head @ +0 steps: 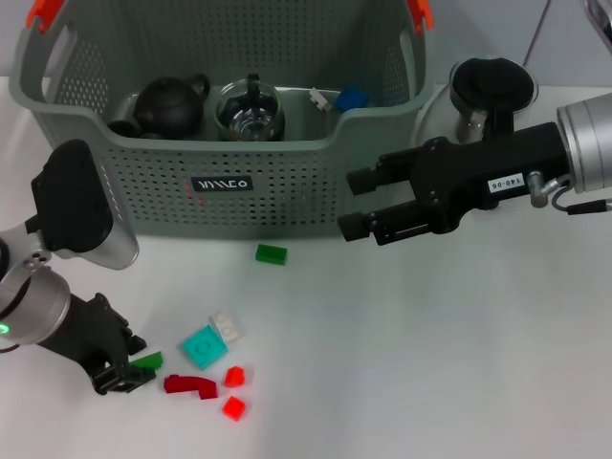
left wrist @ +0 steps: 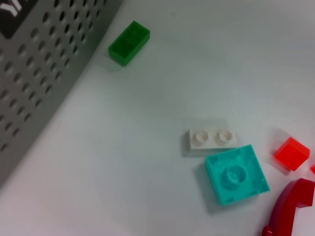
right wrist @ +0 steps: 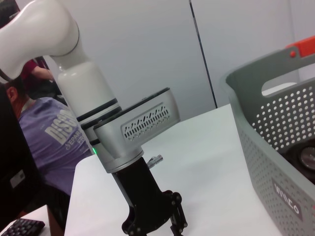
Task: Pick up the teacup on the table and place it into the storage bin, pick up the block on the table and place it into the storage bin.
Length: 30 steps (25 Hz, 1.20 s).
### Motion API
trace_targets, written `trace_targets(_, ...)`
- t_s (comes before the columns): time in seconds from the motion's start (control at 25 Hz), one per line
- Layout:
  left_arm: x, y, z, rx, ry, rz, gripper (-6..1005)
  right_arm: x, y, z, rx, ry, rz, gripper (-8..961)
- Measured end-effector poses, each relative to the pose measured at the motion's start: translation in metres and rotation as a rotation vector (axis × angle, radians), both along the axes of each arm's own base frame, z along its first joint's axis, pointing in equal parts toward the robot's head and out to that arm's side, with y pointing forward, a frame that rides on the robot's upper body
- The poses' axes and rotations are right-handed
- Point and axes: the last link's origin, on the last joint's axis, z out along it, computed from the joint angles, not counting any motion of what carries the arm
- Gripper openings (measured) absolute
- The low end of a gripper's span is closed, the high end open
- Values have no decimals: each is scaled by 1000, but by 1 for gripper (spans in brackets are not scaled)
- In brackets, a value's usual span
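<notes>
Left pincer (head: 129,373) at the bench's near-left corner, pinching a dark green block (head: 147,360); lift straight, carry over the storage bin (head: 143,186) at the far edge. Right pincer (head: 352,203) spread, idle beside the bin.

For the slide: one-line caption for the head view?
Left gripper closes on a dark green block among scattered blocks; right gripper hovers open beside the storage bin.
</notes>
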Motion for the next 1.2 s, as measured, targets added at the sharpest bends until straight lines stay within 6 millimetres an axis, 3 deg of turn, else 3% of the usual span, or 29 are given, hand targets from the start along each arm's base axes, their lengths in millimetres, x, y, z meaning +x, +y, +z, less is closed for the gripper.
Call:
trace_targets(0.56, 5, 1, 4, -5, -3, 5, 205, 2, 2, 5, 21, 12, -7, 777)
trace_targets(0.72, 9, 0, 10, -8, -9, 6, 205, 3, 2, 6, 25, 16, -11, 777)
trace_targets(1.2, 49, 8, 95, 176, -444, -3, 206, 4, 1, 9, 25, 26, 8, 777)
